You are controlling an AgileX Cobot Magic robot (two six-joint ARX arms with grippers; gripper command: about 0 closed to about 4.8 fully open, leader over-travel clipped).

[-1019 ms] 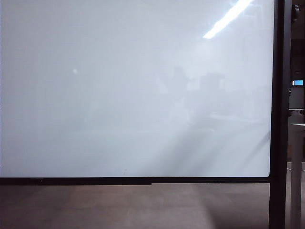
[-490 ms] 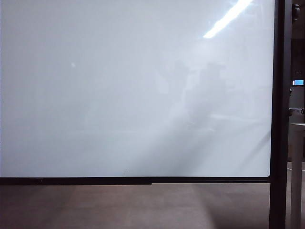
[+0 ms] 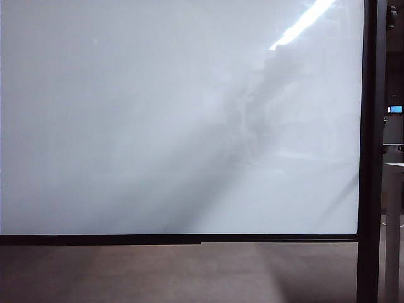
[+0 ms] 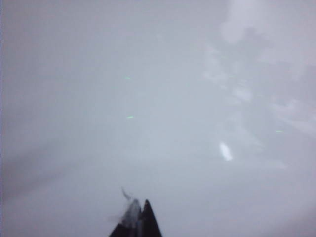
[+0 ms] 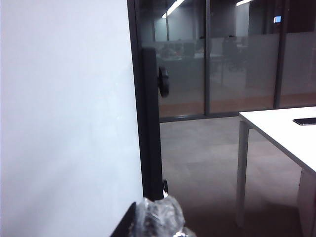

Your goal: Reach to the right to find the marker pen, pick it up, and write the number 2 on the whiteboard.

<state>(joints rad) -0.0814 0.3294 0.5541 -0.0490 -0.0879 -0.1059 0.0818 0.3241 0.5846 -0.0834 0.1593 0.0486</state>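
Whiteboard (image 3: 158,126) fills the exterior view, unmarked; left gripper (image 4: 138,222) faces it, tips together; right gripper (image 5: 155,217) (jaws closed, plastic-wrapped) sits beside the board's black post (image 5: 148,123); marker pen unseen.

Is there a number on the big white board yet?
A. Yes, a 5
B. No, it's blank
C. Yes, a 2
B: the board shows only glare and faint reflections, with no drawn strokes anywhere on its white surface.
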